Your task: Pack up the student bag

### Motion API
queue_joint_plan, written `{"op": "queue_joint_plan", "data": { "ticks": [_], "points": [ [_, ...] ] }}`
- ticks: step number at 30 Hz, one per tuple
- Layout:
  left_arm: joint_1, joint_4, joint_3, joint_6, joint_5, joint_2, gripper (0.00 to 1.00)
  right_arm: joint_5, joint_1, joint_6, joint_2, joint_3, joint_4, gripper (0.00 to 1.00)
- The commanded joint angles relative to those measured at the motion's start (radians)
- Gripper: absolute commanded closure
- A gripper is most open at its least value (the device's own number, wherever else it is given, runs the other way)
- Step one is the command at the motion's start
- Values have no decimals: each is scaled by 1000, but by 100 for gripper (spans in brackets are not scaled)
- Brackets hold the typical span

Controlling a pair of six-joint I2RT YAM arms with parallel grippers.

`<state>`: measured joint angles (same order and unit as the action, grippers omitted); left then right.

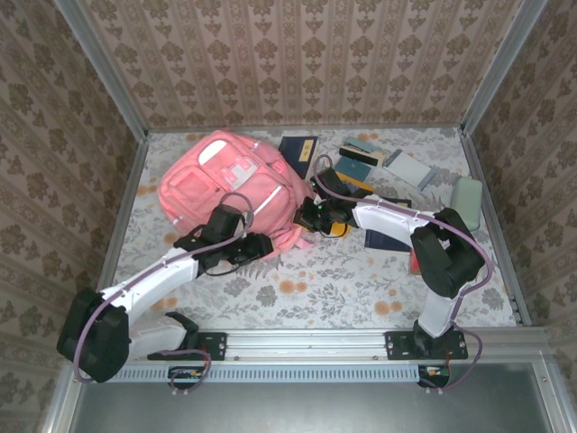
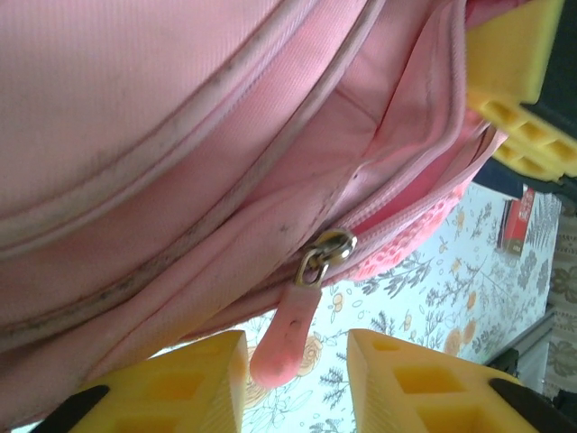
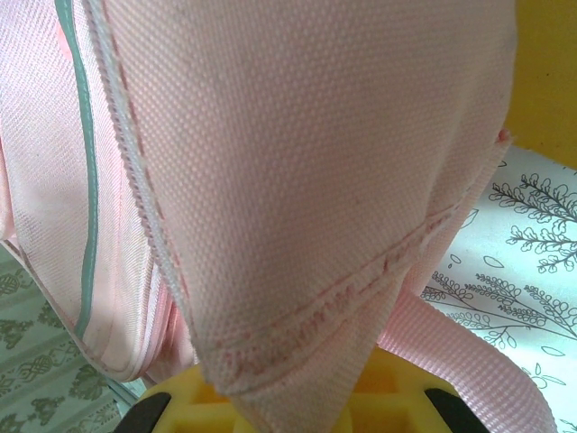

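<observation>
The student bag point(image 1: 230, 185), a big pink backpack, lies on the floral table left of centre. My left gripper point(image 1: 263, 244) is at its near edge. In the left wrist view its yellow fingers point(image 2: 194, 379) stand apart around the bag's pink zipper pull point(image 2: 287, 338), which hangs from a metal slider point(image 2: 330, 247) close to the left finger, not pinched. My right gripper point(image 1: 334, 228) is at the bag's right side. In the right wrist view this gripper point(image 3: 288, 401) is shut on a flap of the bag's pink fabric point(image 3: 315, 180), with a pink strap point(image 3: 478, 370) trailing beside it.
Several books point(image 1: 361, 161) lie at the back right, along with a dark blue book point(image 1: 297, 147) beside the bag. A pale green case point(image 1: 466, 194) lies near the right wall. A dark notebook point(image 1: 388, 239) sits under the right arm. Patterned walls enclose the table.
</observation>
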<state>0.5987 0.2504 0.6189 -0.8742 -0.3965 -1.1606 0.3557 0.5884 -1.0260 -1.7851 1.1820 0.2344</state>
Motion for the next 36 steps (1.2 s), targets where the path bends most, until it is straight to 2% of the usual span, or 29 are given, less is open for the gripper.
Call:
{"op": "queue_joint_plan", "data": {
  "ticks": [1,17,29,32,36],
  "points": [
    [-11,-10,-18,16,-39,-6,67,20,7,-12,41,32,-61,100],
    [-40,-138,4,-5,-45,-108,70,20,13,-16,44,25,-64,100],
    [-48,-89,-2,-9,-26,-63,92,23,13,-20,32,27,-70,100],
    [-48,-60,10,-11,-15,-60,100,23,13,-19,32,25,-70,100],
    [-49,55,33,-5,23,-38,100,-3,11,-20,46,15,-61,100]
  ]
}}
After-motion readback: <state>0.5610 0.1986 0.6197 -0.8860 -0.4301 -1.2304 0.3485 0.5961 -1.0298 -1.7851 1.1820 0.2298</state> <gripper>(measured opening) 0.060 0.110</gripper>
